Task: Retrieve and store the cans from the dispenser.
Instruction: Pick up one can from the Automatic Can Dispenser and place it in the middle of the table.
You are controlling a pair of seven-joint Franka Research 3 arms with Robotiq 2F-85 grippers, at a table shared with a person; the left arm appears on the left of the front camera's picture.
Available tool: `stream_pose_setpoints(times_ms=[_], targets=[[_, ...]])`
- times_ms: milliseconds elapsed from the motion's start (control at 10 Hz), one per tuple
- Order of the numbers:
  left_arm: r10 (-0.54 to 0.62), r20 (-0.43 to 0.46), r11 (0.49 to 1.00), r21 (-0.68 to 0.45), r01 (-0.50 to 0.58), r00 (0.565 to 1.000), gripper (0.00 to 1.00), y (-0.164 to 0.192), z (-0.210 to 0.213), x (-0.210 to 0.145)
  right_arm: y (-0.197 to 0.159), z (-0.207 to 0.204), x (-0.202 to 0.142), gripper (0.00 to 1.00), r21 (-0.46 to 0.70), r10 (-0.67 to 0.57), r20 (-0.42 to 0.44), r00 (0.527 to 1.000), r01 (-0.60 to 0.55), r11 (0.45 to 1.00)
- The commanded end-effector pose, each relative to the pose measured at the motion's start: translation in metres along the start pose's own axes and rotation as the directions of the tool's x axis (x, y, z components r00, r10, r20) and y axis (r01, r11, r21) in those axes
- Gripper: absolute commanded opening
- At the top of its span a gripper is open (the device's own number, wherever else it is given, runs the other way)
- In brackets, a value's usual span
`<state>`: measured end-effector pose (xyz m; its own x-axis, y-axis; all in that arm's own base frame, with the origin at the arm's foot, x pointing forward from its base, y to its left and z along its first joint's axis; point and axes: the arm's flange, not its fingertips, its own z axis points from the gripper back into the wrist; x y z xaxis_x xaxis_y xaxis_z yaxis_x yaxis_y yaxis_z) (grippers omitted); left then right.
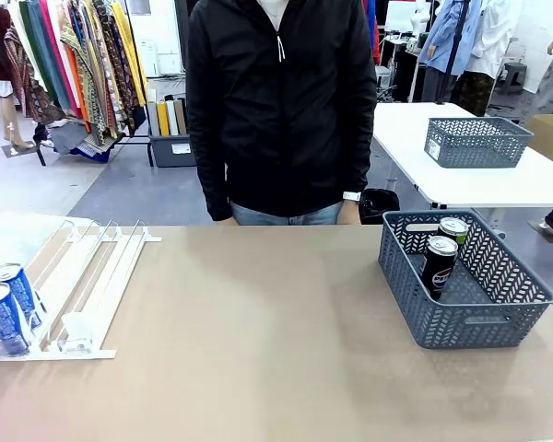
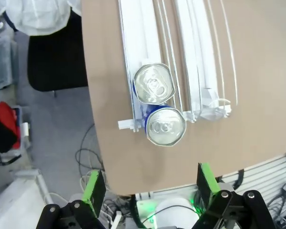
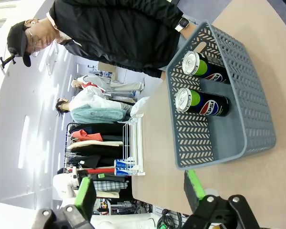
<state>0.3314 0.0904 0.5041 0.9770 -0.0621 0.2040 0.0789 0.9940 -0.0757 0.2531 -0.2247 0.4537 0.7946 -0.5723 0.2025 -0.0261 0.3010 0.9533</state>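
Left gripper [image 2: 150, 185]: fingers spread wide, empty, above the dispenser [image 2: 138, 38] front end; two blue cans [image 2: 154, 83] stand in its edge lane, one behind the other; right gripper [image 3: 139, 188]: fingers apart, empty; two black cans [image 3: 202, 102] stand in the basket [image 3: 257, 124].

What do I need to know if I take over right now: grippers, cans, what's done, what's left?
Left gripper: open, empty, hovering above the two blue cans.
Right gripper: open, empty, facing the grey basket.
Blue cans sit one behind the other at the front end of the dispenser.
Done: two black cans stand upright in the basket.
Left: pick both blue cans from the dispenser and store them in the basket.
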Motion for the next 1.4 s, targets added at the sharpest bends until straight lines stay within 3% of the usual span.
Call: stream_pose_setpoints(times_ms=[0, 400, 800, 1300], targets=[[-0.029, -0.026, 1.0, 0.01, 0.03, 0.999, 1.0, -0.013, -0.013, 0.01, 0.003, 0.0, 0.0, 1.0, 0.018, -0.002, 0.005, 1.0, 0.002, 1.0], [0.01, -0.09, 0.997, -0.075, -0.017, 0.996, 1.0, -0.03, -0.047, 0.006, 0.003, 0.0, 0.0, 1.0, 0.018, -0.002, 0.005, 1.0, 0.002, 1.0], [0.028, -0.14, 0.996, -0.085, -0.04, 0.99, 1.0, -0.035, -0.085, 0.012, 0.003, 0.0, 0.0, 1.0, 0.018, -0.002, 0.005, 1.0, 0.002, 1.0], [0.037, -0.15, 0.999, 0.002, -0.037, 0.988, 1.0, -0.03, -0.113, 0.026, 0.003, 0.0, 0.0, 1.0, 0.018, -0.002, 0.005, 1.0, 0.002, 1.0]])
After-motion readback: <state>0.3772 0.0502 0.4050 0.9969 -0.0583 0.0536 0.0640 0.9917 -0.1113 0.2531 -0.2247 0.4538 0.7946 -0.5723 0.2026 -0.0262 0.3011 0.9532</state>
